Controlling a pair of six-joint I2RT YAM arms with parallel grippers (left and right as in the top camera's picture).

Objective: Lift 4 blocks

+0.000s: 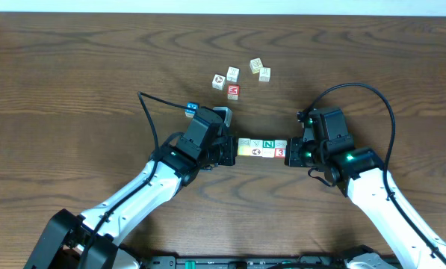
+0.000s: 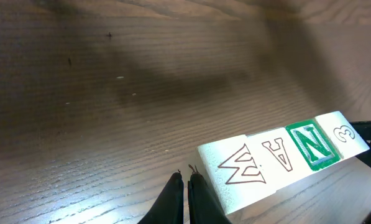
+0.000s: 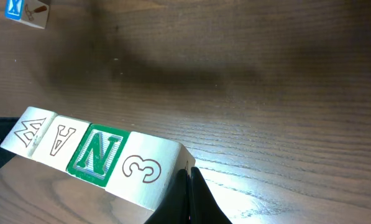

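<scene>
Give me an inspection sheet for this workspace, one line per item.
Surface: dark wooden table.
Job's things: four blocks in one row, faces M, A, green N, 3, pressed end to end between the tools.
Clutter: blue cube, red cube and four pale cubes, all beyond the row.
Tools: left tool shut, at the M end; right tool shut, at the 3 end.
Cables: left cable and right cable, black loops, apart from the blocks.
Surroundings: pale wall along the far edge.
</scene>
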